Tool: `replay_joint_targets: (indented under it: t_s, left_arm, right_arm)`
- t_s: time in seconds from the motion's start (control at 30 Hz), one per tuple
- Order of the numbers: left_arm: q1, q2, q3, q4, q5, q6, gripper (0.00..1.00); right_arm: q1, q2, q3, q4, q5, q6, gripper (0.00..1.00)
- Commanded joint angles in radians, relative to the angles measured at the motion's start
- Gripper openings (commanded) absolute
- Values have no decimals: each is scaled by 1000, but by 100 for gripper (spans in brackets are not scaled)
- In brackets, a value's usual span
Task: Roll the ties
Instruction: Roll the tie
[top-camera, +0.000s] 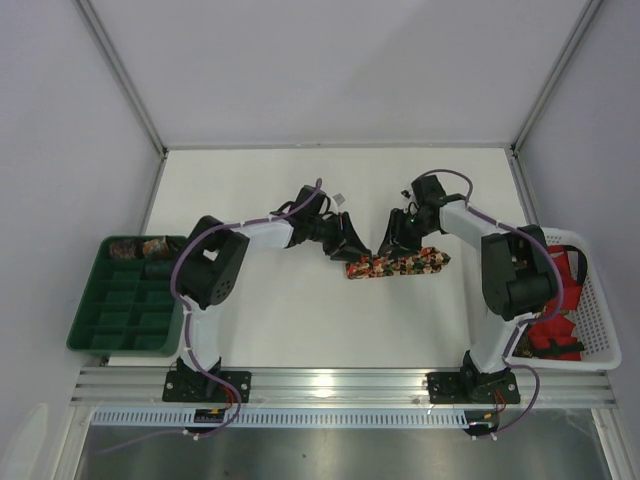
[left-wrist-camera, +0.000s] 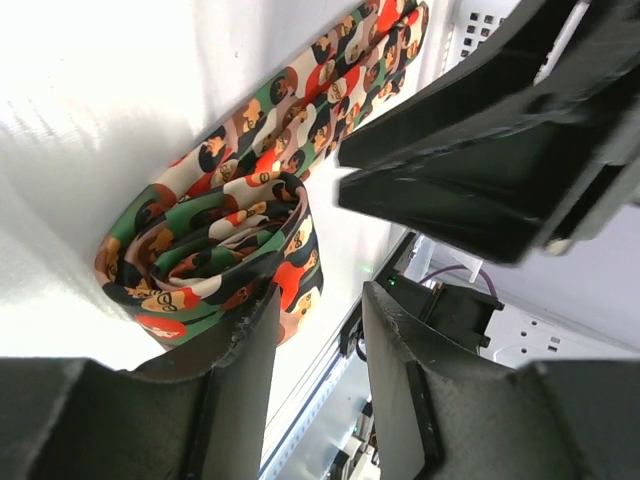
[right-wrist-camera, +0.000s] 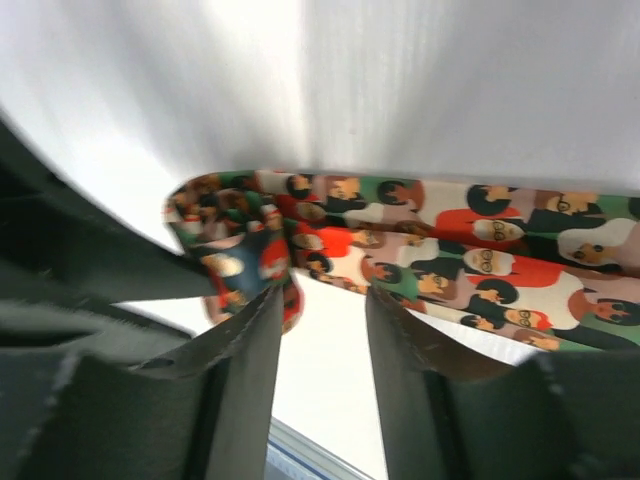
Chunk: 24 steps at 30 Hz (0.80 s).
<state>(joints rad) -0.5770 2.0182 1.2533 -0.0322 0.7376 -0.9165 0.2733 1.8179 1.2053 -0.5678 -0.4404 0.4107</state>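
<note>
Rolling is under way: the tie lies on the table, its left end coiled. My left gripper and right gripper stand half open beside the coil, holding nothing; next I must pinch it and turn.

The white tabletop bore one patterned tie near its middle (left end coiled into a roll), the rest lying flat.
</note>
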Motion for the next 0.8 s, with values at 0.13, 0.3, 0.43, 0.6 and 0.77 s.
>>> replay_joint_targets:
  t_s: [0.13,0.3,0.43,0.6,0.77]
  left_arm:
    - [-12,2,-6,133,29,-24,41]
    - [-12,1,-23,140,23,-18,40]
    - [-12,-1,-25,130,19,-12,40]
    - [-12,2,-32,133,16,-13,40]
    - [-12,-3,-32,132,14,-13,40]
  right_arm:
    - [-16,-39,-29,92,-302,3,47]
    - [17,17,-27,137,-322,11,47]
    - [21,44,-29,148,-299,11,44]
    - [18,83,-27,157,-308,11,43]
    - [21,87,-21,151,-282,14,33]
